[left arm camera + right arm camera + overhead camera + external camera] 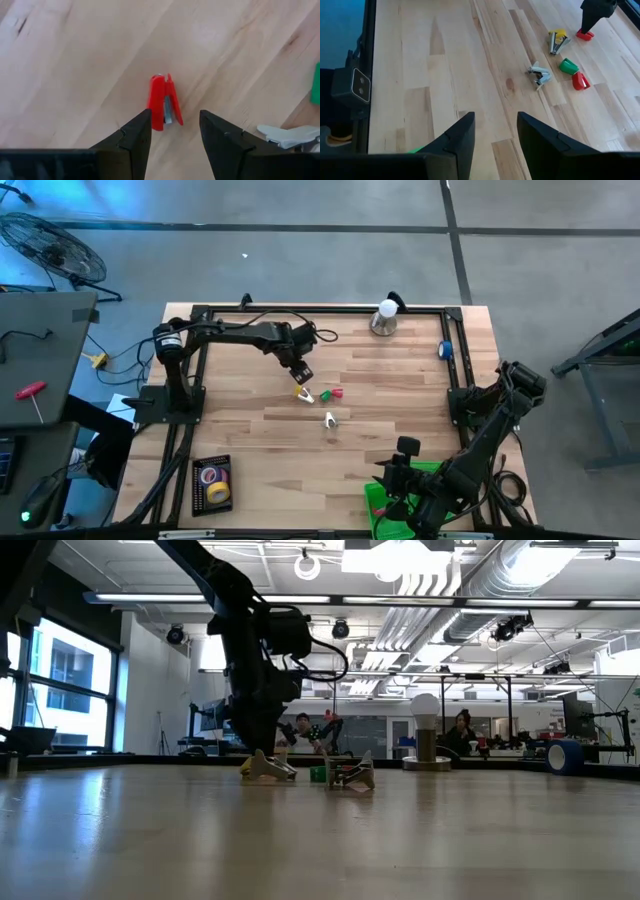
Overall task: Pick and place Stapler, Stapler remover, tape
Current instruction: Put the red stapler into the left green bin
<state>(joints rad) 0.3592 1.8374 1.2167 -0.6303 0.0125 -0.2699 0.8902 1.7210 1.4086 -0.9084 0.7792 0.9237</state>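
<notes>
Right now a small red stapler (164, 102) lies flat on the wooden table (400, 390), near its middle, and every place below is told from that stapler. The left gripper (175, 125) hangs directly over it with its jaws spread. The stapler shows in the gap just ahead of the fingertips, and neither finger visibly touches it. From the right wrist view that gripper's tip sits just above the stapler.

Just beside the stapler lies a yellow staple remover (557, 41). A little farther, toward the right arm, are a green stapler (567, 65) and a second red stapler (579, 81), the two nearly touching each other. A silver staple remover (539, 75) sits close to that pair, apart from the first stapler.

Well apart from the stapler, near the table's edge below the left arm's base, a black tray (200, 498) holds the tape rolls (216, 490); a yellow ring and a pinkish one can be made out. A blue roll (445, 350) and a white bulb on a metal base (385, 318) stand far from the stapler, toward the far rim.

The right gripper (495, 132) waits well away from the stapler above a green bin (378, 502), jaws spread and holding nothing.
</notes>
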